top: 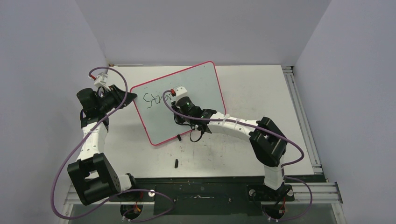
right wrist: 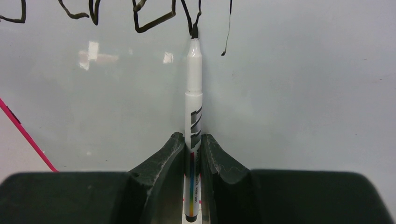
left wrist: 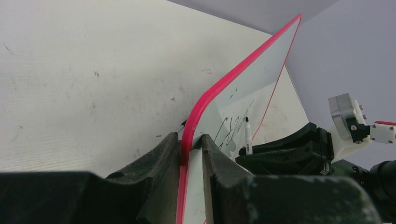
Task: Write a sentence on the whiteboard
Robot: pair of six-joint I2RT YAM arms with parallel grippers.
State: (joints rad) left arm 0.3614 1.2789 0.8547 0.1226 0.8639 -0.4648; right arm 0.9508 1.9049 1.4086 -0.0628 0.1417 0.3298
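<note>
The right gripper is clamped on a white marker, whose black tip touches the whiteboard at the end of the sentence. The left gripper pinches the whiteboard's pink rim at its left edge, apparently steadying it. Writing looks early, with only the first letters down. The next stroke likely calls for light, even pressure moving rightward across the whiteboard. The script is thin, black and angular, near the whiteboard's upper left.

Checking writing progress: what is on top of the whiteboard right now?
On the whiteboard: black handwriting starting "Str", with the marker tip touching a stroke. The right tool hides any later letters in the top view.
</note>
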